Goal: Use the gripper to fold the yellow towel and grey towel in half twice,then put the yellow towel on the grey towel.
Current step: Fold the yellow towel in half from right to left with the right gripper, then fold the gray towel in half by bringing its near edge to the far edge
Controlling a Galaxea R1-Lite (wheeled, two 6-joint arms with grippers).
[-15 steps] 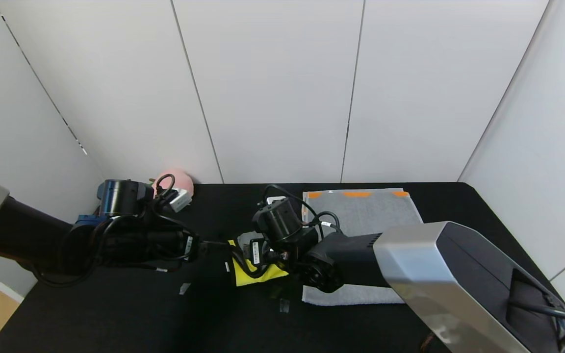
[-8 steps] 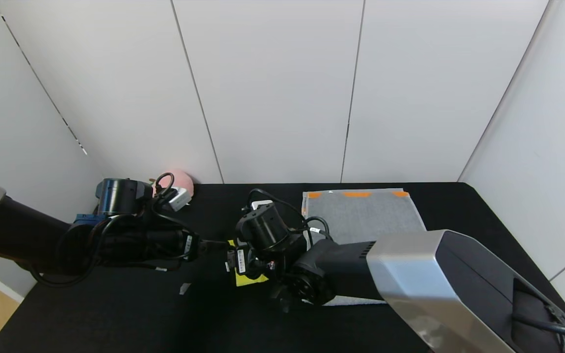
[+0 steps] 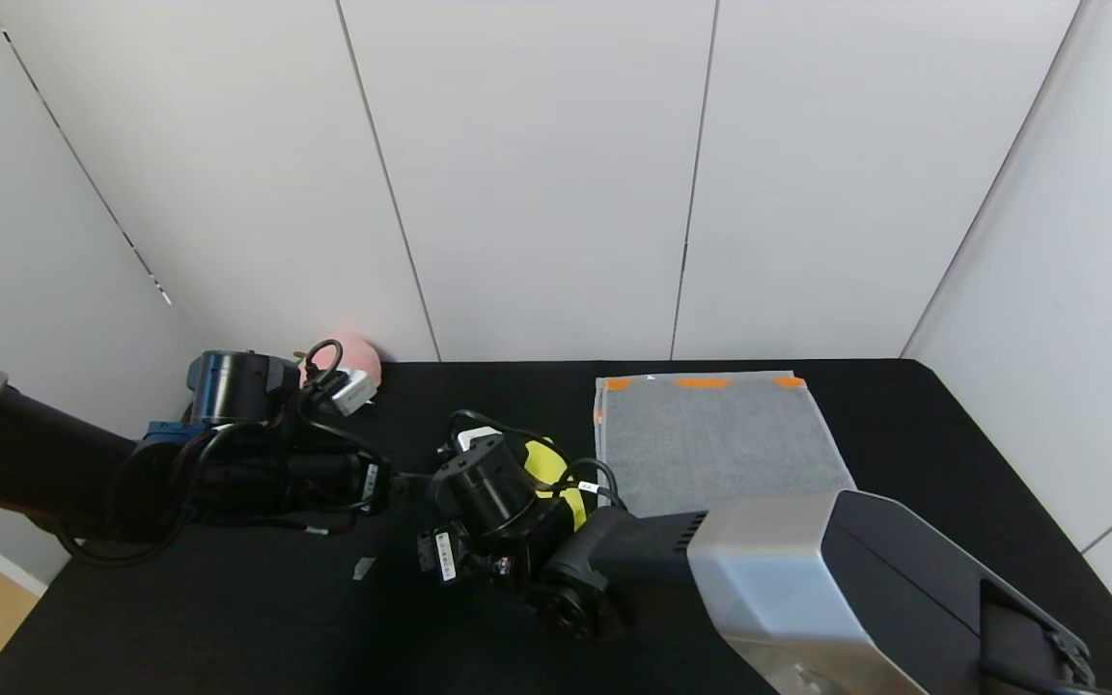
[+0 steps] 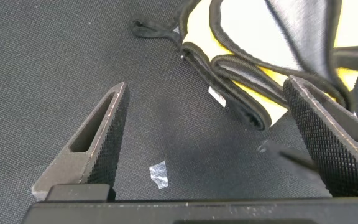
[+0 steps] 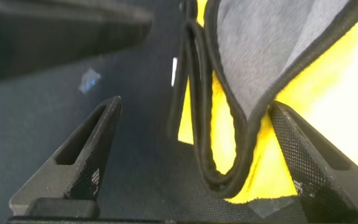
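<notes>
The left claw (image 3: 402, 483) hangs low over the black bench (image 3: 228, 618) just left of the yellow towel (image 3: 548, 473), its two ribbed fingers spread wide and holding nothing. The right claw (image 3: 440, 560) sits at the towel's near left side, also spread wide and empty, with the towel's layered edge lying between its fingers. The grey towel (image 3: 720, 444) lies flat on the bench to the right of the yellow one, its orange marks along the far edge, apparently not yet folded down.

The step in hand looks like a fold of the yellow towel. To do it well, each claw should close on every layer of the trimmed edge at once, not just the top flap, and the two should lift and carry evenly so that the edges line up and the stack does not slip apart.

The left wrist view shows the towel's black-trimmed folds (image 4: 229, 74) stacked ahead of the open fingers (image 4: 98, 143), plus small scraps of tape on the bench, which the head view barely gives. The right wrist view shows a loose flap with a grey underside (image 5: 272, 43) curling over the yellow layers, right against one finger (image 5: 309, 149). Only the head view shows the grey towel and how the two towels lie apart.
</notes>
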